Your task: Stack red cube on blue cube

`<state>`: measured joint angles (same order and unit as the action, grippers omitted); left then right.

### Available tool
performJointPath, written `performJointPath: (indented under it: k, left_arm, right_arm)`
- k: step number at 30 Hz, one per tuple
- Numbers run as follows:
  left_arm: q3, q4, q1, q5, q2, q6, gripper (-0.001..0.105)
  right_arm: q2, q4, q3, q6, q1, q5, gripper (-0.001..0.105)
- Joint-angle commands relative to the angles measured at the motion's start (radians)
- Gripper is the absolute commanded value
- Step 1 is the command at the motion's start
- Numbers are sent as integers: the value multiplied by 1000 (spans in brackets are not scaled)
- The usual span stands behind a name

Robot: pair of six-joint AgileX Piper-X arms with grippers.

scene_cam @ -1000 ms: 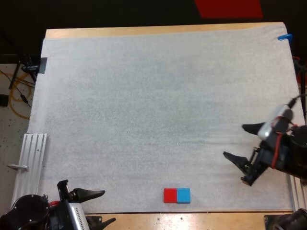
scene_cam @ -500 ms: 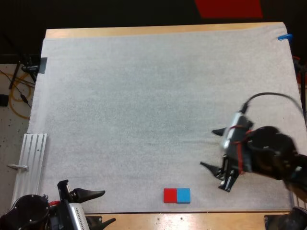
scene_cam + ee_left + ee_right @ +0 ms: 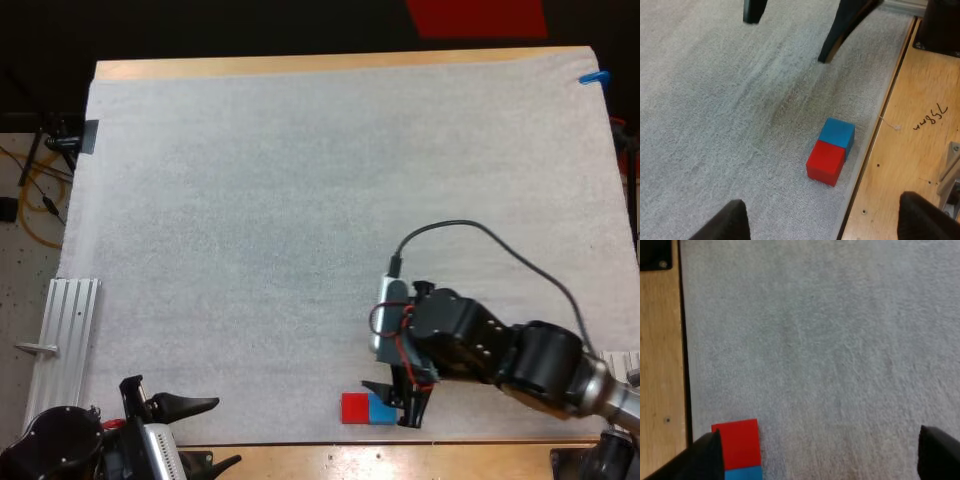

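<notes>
A red cube (image 3: 355,408) and a blue cube (image 3: 384,411) sit side by side, touching, on the white mat (image 3: 300,220) close to its front edge. My right gripper (image 3: 390,404) hangs open high above the mat near the blue cube, its black fingers spread apart. In the right wrist view the red cube (image 3: 738,441) and a sliver of the blue cube (image 3: 744,473) lie beside one finger (image 3: 697,460). My left gripper (image 3: 225,432) rests open at the front left. Its wrist view has the red cube (image 3: 826,162) and blue cube (image 3: 838,133) ahead, below the other arm's fingers (image 3: 845,27).
The bare wooden table edge (image 3: 330,460) runs right in front of the cubes. An aluminium rail (image 3: 65,330) lies off the mat's left side, with a dark clamp (image 3: 75,135) farther back.
My right arm has swept left and toward the front edge, from the right side of the mat to near the cubes. The left arm and both cubes have not moved.
</notes>
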<state>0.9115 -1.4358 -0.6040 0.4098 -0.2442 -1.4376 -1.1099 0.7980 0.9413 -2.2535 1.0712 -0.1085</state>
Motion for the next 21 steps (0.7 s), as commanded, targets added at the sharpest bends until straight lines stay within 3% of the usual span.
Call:
performJointPath:
  k: [1, 13, 21]
  left_arm:
    - [6, -3, -4, 6, -3, 7, 62]
    - [6, -3, -4, 6, -3, 7, 62]
    - [6, -3, -4, 6, -3, 7, 62]
  right_arm:
    - [-16, -21, 10, -11, 13, 0, 76]
    - [-210, -13, 22, -15, 164, 45, 76]
    - [-335, 23, 72, -9, 177, 45, 76]
